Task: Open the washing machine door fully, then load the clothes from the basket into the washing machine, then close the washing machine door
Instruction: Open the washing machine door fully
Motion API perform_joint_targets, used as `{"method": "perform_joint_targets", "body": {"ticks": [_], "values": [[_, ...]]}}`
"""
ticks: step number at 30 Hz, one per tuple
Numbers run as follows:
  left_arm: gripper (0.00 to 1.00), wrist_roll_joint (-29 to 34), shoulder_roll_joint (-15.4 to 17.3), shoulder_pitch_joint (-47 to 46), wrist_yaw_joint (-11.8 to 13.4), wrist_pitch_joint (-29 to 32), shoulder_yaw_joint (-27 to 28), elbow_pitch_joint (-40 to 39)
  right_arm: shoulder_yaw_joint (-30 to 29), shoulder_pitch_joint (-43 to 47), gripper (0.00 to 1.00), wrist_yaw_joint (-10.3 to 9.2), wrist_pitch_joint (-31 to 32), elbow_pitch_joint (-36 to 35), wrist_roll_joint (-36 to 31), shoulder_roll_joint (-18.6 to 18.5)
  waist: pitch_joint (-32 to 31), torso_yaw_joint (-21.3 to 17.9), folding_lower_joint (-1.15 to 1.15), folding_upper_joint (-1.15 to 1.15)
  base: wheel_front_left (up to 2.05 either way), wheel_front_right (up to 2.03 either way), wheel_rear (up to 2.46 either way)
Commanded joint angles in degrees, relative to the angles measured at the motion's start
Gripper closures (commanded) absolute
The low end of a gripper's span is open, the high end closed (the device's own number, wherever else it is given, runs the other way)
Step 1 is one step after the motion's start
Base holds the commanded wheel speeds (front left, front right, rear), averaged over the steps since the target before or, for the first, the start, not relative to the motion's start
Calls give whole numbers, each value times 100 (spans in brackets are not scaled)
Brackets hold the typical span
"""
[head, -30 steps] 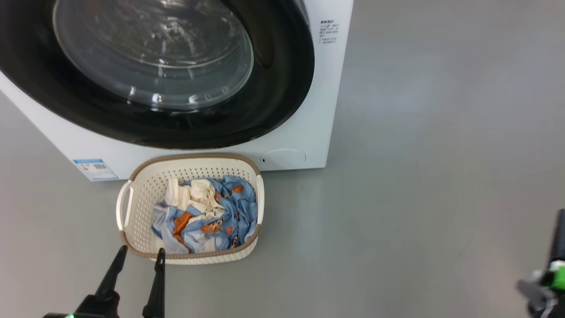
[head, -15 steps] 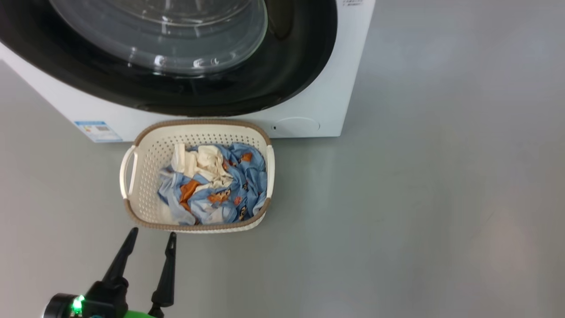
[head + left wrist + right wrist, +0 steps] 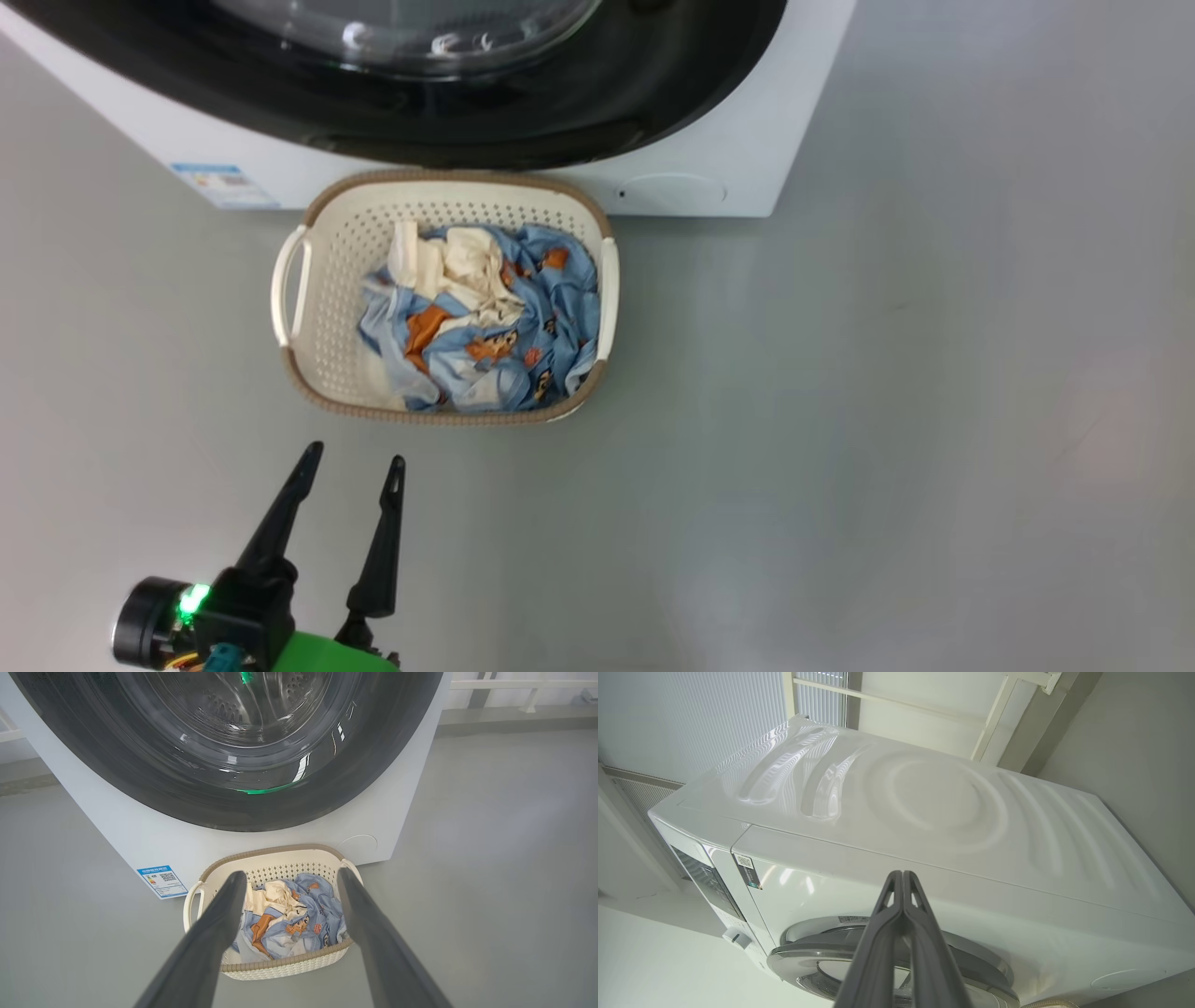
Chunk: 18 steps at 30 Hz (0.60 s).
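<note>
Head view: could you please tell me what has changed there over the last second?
The camera moved, so the washing machine and the basket slid up the picture together. The left gripper, whose tips overlapped the basket's near rim, now shows short of it. Unchanged: gripper open and empty, the clothes in the basket, the washing machine door ajar.

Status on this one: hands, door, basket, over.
Left hand open, empty, short of the basket. Right hand shut, empty, facing the washing machine. Washing machine door ajar, clothes in basket. Nothing blocking.

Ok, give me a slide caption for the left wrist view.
Open left end effector pointing at the basket of clothes in front of the washing machine, washing machine door ajar.
</note>
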Motion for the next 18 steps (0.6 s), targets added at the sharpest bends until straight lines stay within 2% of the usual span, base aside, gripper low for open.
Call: {"method": "perform_joint_targets", "body": {"ticks": [1, 18], "values": [[0, -59, 55, -135, 56, -37, 130, -151, 197, -327, 100, 9, 137, -195, -84, -120, 229, 202, 0, 0, 0, 0, 0], [0, -383, 55, -227, 340, -37, -330, -137, 919, -1555, 100, 9, 643, -123, -419, -274, 593, 877, 0, 0, 0, 0, 0]]}}
